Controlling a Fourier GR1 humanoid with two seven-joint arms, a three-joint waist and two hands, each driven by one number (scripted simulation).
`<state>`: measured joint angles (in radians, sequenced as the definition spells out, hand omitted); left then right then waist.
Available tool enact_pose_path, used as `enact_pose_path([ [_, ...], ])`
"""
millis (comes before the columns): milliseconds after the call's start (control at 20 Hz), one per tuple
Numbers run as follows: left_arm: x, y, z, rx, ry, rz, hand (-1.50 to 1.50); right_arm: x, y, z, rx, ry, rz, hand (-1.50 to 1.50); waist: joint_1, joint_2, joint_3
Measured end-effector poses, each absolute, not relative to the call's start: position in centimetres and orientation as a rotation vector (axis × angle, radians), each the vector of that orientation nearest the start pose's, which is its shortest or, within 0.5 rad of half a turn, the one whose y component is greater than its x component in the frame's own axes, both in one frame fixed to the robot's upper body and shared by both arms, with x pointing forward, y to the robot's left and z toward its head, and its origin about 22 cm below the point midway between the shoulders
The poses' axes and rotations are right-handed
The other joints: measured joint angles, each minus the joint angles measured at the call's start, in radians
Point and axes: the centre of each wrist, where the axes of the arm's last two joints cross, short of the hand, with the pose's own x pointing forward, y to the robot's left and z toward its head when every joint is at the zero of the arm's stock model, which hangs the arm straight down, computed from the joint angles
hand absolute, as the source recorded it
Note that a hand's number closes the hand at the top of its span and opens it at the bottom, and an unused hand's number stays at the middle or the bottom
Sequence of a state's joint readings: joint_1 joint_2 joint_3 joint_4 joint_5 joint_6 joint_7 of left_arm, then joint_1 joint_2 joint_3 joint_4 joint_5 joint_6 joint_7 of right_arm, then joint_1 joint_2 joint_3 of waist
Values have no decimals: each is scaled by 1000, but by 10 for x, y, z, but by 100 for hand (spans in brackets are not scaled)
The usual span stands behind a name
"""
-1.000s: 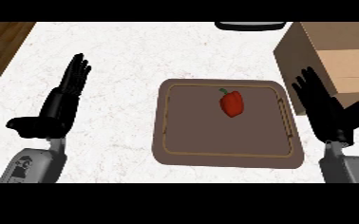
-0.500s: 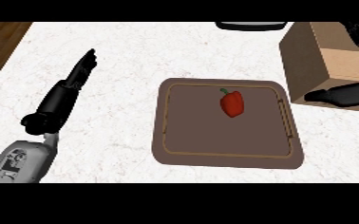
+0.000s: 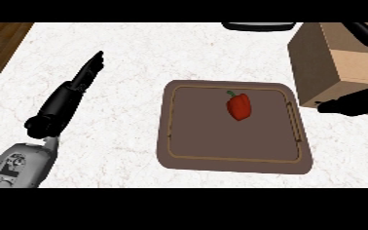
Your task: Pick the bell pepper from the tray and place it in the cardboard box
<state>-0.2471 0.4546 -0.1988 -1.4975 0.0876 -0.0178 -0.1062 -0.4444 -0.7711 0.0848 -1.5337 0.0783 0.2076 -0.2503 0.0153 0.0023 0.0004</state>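
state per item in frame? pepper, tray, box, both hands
bell pepper: lying on the tray, not held, stem toward the far side.
tray: flat on the counter, holds only the pepper.
cardboard box: right of the tray, cut by the view's edge; inside not visible.
left hand: open, fingers straight, over the counter left of the tray, holding nothing.
right hand: only a sliver at the right edge by the box; fingers not readable.

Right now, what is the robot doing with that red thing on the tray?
Nothing is holding it yet. The red bell pepper lies by itself on the brown tray on the white counter. The robot's left hand is stretched out flat over the counter, well to the tray's left. Its right hand shows only partly at the right edge, next to the cardboard box where the pepper should go.
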Motion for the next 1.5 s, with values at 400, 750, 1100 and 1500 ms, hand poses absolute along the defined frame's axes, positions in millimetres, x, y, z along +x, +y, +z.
enact_pose_path([
  [400,297,256,66,87,-1749,-536,0,316,-276,207,-518,-1669,1497,-150,-2,-3,-2],
  [750,293,265,68,94,-1746,-539,0,302,-207,207,-600,-1438,1723,-150,-4,-5,-2],
  [1100,292,272,63,100,-1750,-533,0,288,-153,196,-663,-1267,1784,-150,-10,-4,-2],
  [1500,292,269,65,105,-1751,-534,0,285,-130,174,-680,-1162,1788,-150,-12,-3,-1],
])
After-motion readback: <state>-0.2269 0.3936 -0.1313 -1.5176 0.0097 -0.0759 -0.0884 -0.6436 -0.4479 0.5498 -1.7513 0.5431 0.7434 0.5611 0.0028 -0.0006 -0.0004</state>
